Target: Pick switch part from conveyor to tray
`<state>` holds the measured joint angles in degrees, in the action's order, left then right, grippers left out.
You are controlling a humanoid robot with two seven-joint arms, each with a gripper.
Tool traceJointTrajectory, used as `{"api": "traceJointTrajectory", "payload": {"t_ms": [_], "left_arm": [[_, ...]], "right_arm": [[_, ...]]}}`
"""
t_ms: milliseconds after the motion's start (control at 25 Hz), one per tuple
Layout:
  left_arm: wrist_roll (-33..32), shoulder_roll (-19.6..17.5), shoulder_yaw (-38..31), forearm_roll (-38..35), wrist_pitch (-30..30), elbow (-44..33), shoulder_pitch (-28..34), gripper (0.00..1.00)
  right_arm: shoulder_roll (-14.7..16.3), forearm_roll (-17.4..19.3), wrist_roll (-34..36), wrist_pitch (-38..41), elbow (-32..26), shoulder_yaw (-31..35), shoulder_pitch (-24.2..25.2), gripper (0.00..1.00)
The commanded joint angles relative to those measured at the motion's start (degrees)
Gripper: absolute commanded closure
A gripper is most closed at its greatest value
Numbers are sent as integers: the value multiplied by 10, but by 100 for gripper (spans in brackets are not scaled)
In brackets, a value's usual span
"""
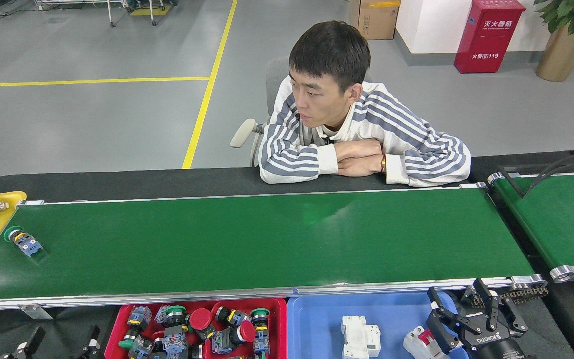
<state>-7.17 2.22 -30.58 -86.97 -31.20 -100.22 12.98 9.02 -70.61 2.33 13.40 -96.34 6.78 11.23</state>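
One green-capped switch part (22, 241) lies ungrasped at the far-left end of the conveyor (267, 239), the red tray (281, 319) already holding several, with left tool (58, 344) and right tool (471, 311) both spread and empty.

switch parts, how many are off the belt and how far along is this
Done: a pile of switch parts fills the red tray. In hand: nothing; the left gripper and right gripper both sit open and empty. Left: one green-capped switch part lies near the conveyor's left end.
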Motion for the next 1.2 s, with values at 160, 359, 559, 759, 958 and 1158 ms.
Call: {"api": "traceJointTrajectory", "payload": {"t_ms": [160,359,559,759,958,1158], "left_arm": [[3,-20,15,3,6,18,-29,0],[3,-27,7,3,11,21,-25,0],[3,-50,5,14,37,28,-23,0],[3,-66,4,25,36,40,-24,0],[3,-67,0,29,32,47,-24,0],[3,-84,-12,52,29,43,-11,0]], "right_arm": [[5,28,0,37,-5,48,3,0],[5,28,0,36,-1,53,10,0],[1,28,0,31,-3,53,13,0],[1,28,-1,30,-5,53,14,0],[-1,27,-1,30,-8,51,18,0],[-11,26,-15,31,-9,51,17,0]]}}
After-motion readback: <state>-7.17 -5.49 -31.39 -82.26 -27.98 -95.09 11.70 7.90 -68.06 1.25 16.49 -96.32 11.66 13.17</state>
